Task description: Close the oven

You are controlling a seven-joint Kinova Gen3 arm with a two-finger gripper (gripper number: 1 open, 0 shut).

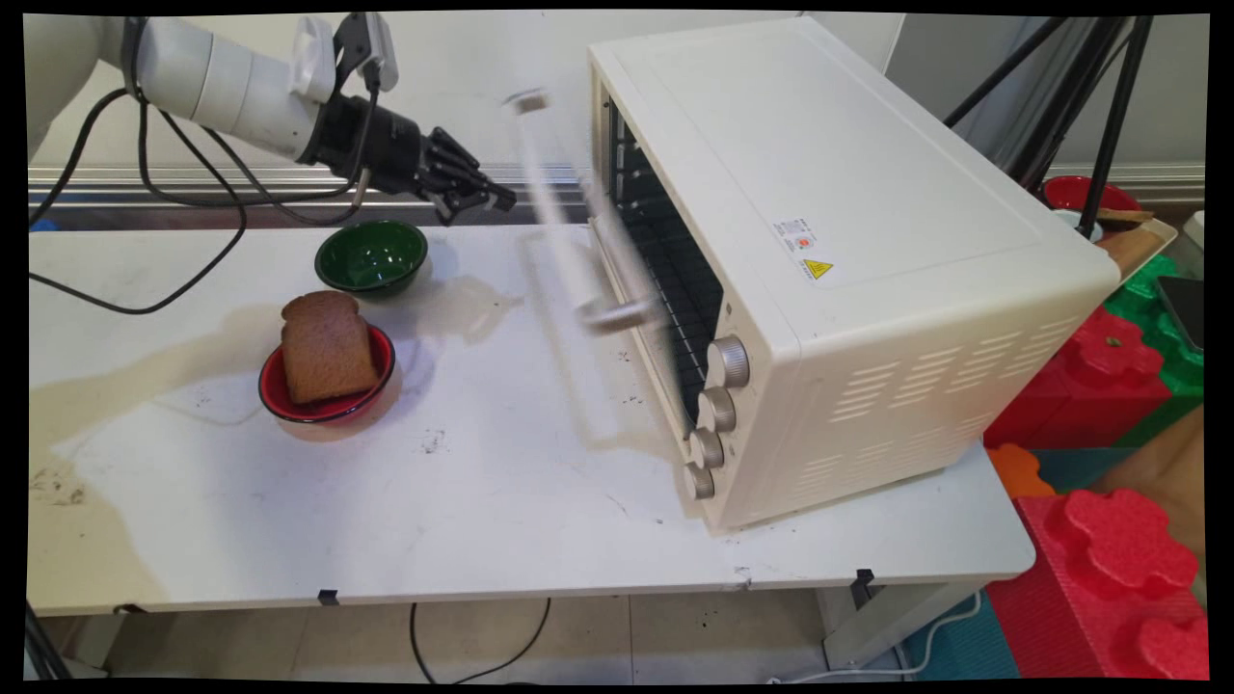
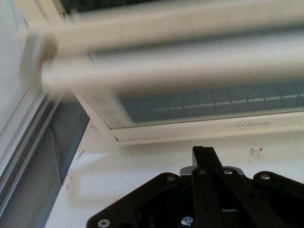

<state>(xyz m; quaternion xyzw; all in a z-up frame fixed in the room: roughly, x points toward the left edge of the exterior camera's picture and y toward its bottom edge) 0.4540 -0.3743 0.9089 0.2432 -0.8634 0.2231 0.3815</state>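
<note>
A: From the main view, we see our gripper (image 1: 482, 198) hanging in the air just left of the toaster oven (image 1: 848, 260), above the far part of the table (image 1: 482, 482). The oven door (image 1: 578, 222) shows as a streak with its handle (image 1: 549, 202) blurred, partway between open and shut, and we touch neither.

B: And the claw looks closed to us, fingers drawn together on nothing.

A: Below it sits the green bowl (image 1: 371, 256), and nearer us the red bowl (image 1: 326, 386) with the slice of bread (image 1: 328, 347) leaning in it. Both are well apart from the door.

B: From the hand view, we look straight at the door (image 2: 190, 85); its handle (image 2: 166, 71) is a pale bar across the frame, the glass below it, the white table (image 2: 142, 161) beneath.

A: Only one dark finger (image 2: 206, 166) rises from the linkage, which fits a closed claw.

B: We judge it best to keep clear of a moving door and mind the green bowl below.
</note>
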